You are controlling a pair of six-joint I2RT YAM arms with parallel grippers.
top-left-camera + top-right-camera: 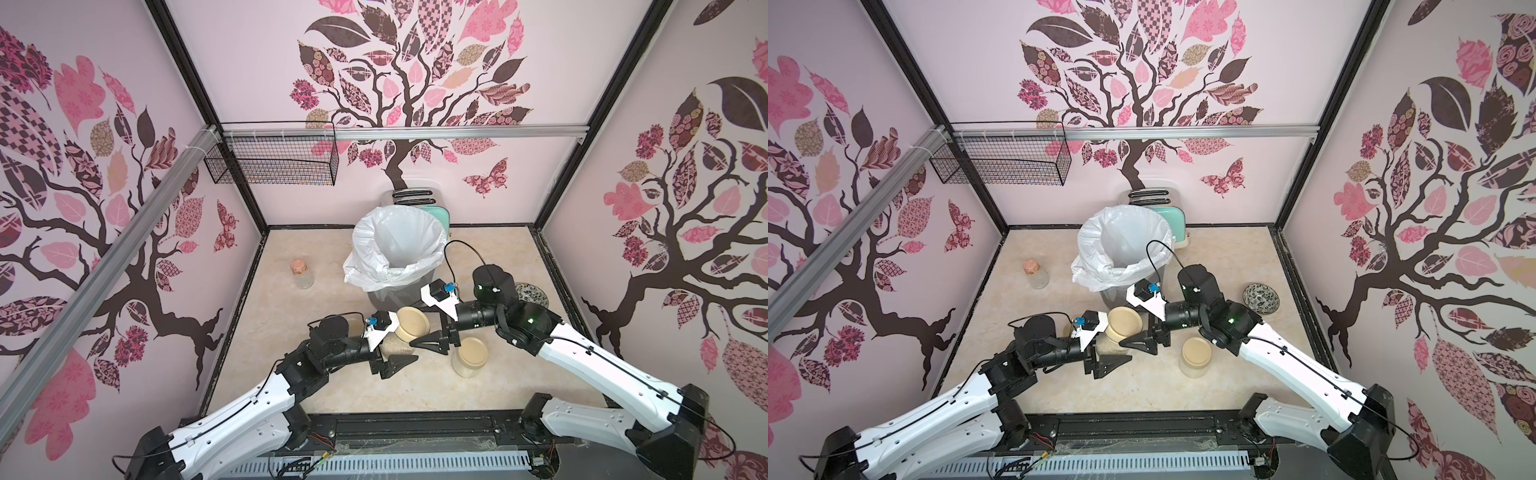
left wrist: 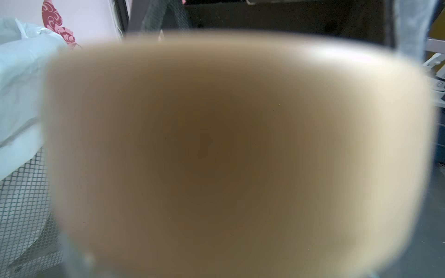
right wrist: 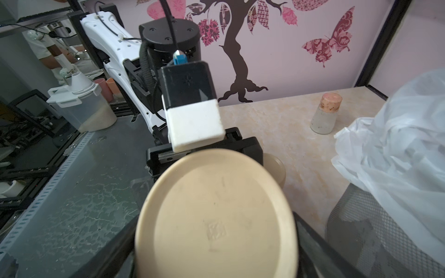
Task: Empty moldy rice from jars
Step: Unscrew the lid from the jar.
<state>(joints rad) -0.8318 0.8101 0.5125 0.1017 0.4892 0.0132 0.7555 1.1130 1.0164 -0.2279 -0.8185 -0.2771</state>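
Note:
My left gripper [image 1: 400, 344] is shut on a clear glass jar [image 1: 395, 348], holding it tilted above the table. Pale moldy rice [image 1: 1111, 347] shows through its glass. The jar's beige lid [image 1: 412, 326] faces my right gripper [image 1: 415, 331], whose black fingers [image 3: 310, 237] sit against both sides of the lid [image 3: 214, 216]. That lid [image 2: 240, 156] fills the left wrist view as a blur and hides the left jaws there. A second lidded jar [image 1: 469, 357] stands upright to the right. A third jar [image 3: 274, 168] is mostly hidden behind the left arm.
A mesh bin lined with a white bag [image 1: 399, 249] stands just behind both grippers. A cork-stoppered flask [image 1: 301, 274] stands at the left. The dark patterned bowl [image 1: 1260, 299] lies at the right behind the right arm. A toaster [image 1: 419, 203] is at the back wall, lower than a wire basket [image 1: 274, 162] and to the right of it.

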